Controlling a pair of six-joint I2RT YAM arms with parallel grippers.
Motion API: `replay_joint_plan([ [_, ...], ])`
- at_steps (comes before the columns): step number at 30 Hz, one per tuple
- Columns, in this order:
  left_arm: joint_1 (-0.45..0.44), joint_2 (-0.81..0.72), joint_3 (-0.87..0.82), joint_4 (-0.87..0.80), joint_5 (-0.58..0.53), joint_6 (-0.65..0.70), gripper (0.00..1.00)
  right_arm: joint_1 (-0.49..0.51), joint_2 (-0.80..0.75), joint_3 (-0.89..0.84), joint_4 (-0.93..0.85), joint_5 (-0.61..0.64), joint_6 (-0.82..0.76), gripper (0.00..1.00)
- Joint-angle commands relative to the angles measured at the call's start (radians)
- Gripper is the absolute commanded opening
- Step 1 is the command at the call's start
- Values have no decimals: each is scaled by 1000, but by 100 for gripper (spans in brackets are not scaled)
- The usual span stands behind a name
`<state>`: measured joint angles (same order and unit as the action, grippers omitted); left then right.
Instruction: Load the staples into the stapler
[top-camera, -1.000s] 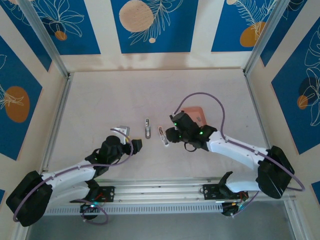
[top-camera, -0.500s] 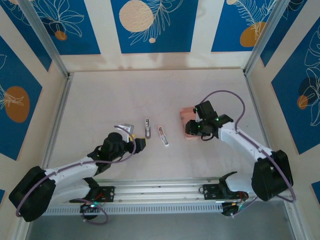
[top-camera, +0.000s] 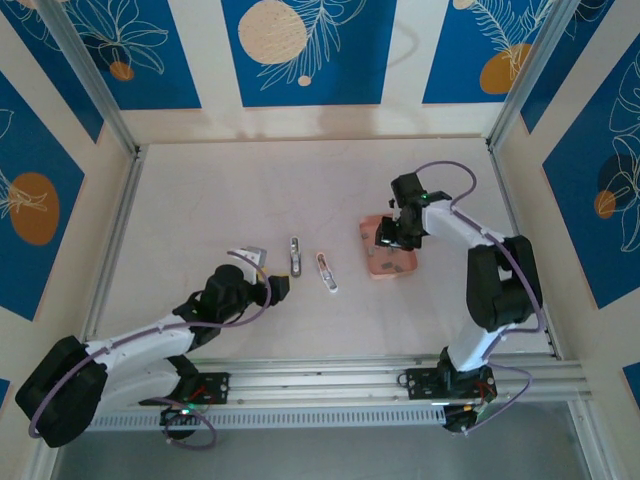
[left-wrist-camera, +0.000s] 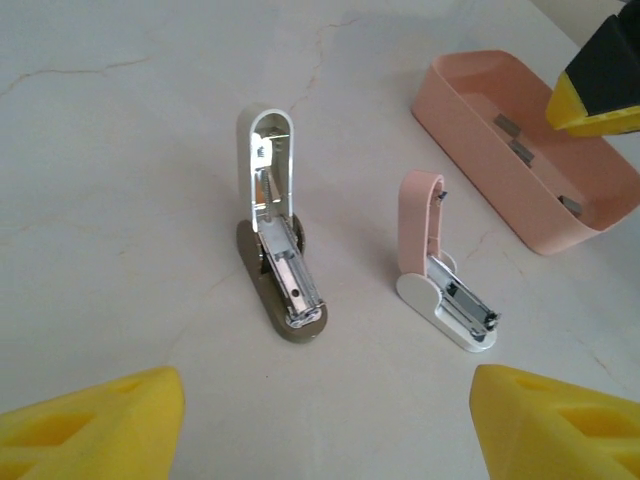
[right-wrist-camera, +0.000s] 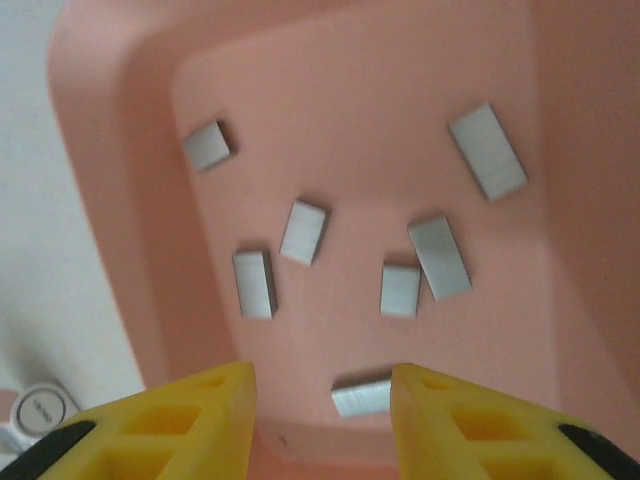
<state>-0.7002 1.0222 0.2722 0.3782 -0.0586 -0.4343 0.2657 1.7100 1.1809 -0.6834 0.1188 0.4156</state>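
Observation:
Several small grey staples (right-wrist-camera: 303, 232) lie scattered on the floor of the pink tray (right-wrist-camera: 100, 160). My right gripper (right-wrist-camera: 322, 400) hangs open just above them, and one strip (right-wrist-camera: 362, 397) lies between its yellow fingers, close to the right one. From the top, the right gripper (top-camera: 388, 233) sits over the tray (top-camera: 386, 266). Two staplers stand hinged open: an olive-based one (left-wrist-camera: 278, 250) and a pink and white one (left-wrist-camera: 435, 268). My left gripper (left-wrist-camera: 330, 430) is open, holding nothing, a short way in front of them.
The staplers (top-camera: 295, 255) (top-camera: 326, 272) lie at mid-table between the arms, with the left gripper (top-camera: 265, 272) to their left. Metal rails and patterned walls fence the table. A yellow and black fingertip (left-wrist-camera: 600, 85) of the right arm hangs over the tray (left-wrist-camera: 490, 170).
My right gripper has swung right and slightly forward, from beside the pink stapler to above the tray. The left arm has barely shifted.

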Motion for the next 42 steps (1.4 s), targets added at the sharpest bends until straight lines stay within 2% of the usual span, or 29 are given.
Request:
replay_joint_plan([
  [1,13,3,22,-5,-39,42,76,-1,60,69,-44,-4,-35,40],
  [15,25,85,30,33,-40,68,77,28,255,228,-105,18,-37,36],
  [28,37,98,27,31,-24,69,78,40,309,249,-124,25,-31,30],
  [36,41,101,24,33,-22,70,78,39,350,276,-138,60,-40,28],
  [39,43,99,24,31,-21,72,78,43,357,288,-146,84,-44,24],
  [42,47,99,23,31,-20,73,78,47,356,296,-157,93,-45,23],
])
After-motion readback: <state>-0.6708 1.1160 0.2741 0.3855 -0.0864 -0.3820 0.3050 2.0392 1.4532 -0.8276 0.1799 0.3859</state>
